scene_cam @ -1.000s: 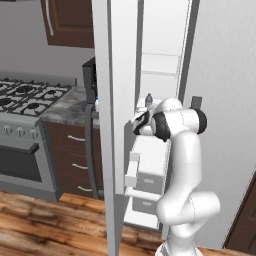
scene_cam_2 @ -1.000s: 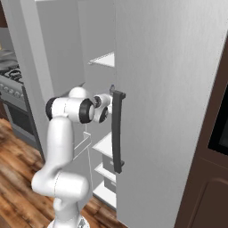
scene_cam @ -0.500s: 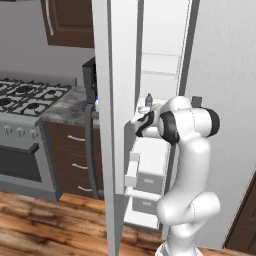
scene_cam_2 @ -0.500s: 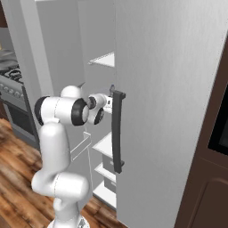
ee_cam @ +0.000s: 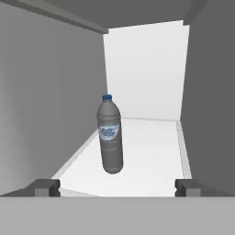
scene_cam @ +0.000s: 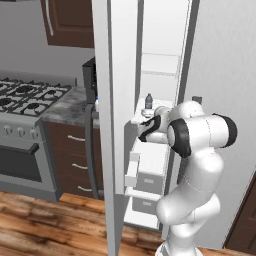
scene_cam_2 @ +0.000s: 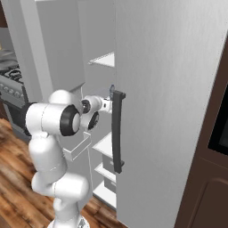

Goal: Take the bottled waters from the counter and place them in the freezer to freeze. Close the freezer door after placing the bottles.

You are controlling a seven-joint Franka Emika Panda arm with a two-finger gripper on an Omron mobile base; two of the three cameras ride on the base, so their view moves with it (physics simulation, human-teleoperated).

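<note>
You have the freezer (scene_cam: 157, 65) running down the middle of the left base frame, its white interior open to you, with shelves above and drawers (scene_cam: 150, 182) lower down; in the right base frame the same compartment sits left of centre behind the plain grey fridge door (scene_cam_2: 169, 89), whose long dark handle (scene_cam_2: 116, 131) runs vertically at mid frame. The freezer door (scene_cam: 115, 125) stands swung open, seen edge-on as a tall light panel just left of centre in the left base frame. At the far left of that frame you see the gas stove (scene_cam: 25, 95), and between it and the freezer door a strip of the speckled surface (scene_cam: 70, 107) over dark brown drawers, with a dark appliance at its back that you cannot identify. The white arm (scene_cam: 195, 150) rises at lower right of the left base frame and reaches left into the freezer at mid height. In the hand view the hand (ee_cam: 117, 188) is open, its two dark fingertips (ee_cam: 43, 188) wide apart at the bottom corners with nothing between them. One bottled water (ee_cam: 110, 135), the clear greyish one with a blue cap, stands upright on the white freezer shelf (ee_cam: 156, 151) at centre frame, beyond the fingertips and apart from them; in the left base frame it shows as a small dark shape just above the hand
</note>
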